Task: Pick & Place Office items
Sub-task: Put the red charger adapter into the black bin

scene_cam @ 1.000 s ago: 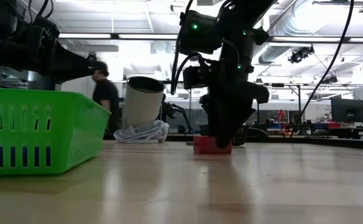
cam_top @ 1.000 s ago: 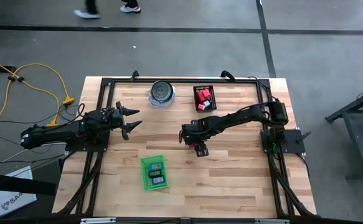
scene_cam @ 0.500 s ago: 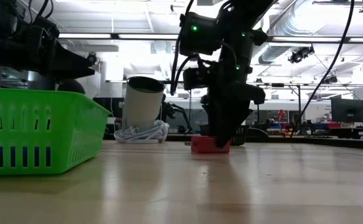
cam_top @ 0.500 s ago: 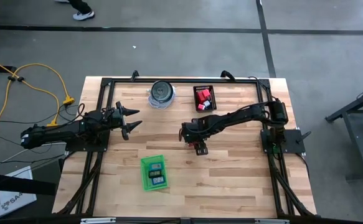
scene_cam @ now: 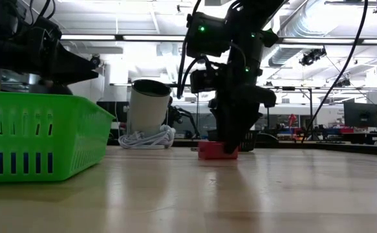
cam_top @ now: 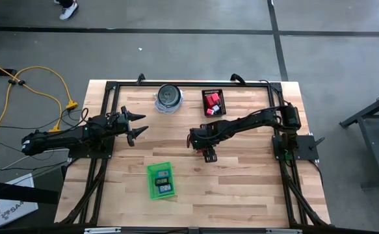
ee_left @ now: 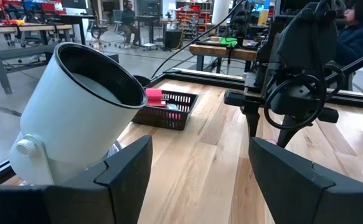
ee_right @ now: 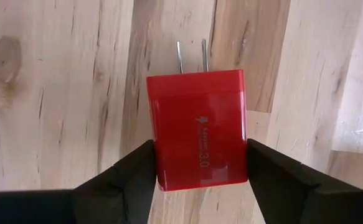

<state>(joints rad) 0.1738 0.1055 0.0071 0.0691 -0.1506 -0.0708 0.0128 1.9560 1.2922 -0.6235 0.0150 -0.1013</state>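
Holding three containers, the wooden surface [cam_top: 254, 175] carries a black mesh basket [cam_top: 213, 103] at the far edge, a green tray [cam_top: 160, 180] nearer the front, and a white cup [cam_top: 168, 96] with a dark inside beside the basket, a coiled white cable [scene_cam: 147, 138] at its foot. In the basket lie red and pink blocks with a small white bit; their exact number cannot be told. In the green tray lie two blue rectangular pieces and a black one between them.

One red charger block [ee_right: 198, 129], with two metal prongs, lies on the bare wood in the middle of the surface, between the basket and the tray. The right gripper [ee_right: 197, 165] is down over it, jaws set against its two sides, gripping it while it rests on the wood.

The left gripper [cam_top: 134, 125] hangs above the left part of the surface, near the cup, jaws spread and holding nothing.
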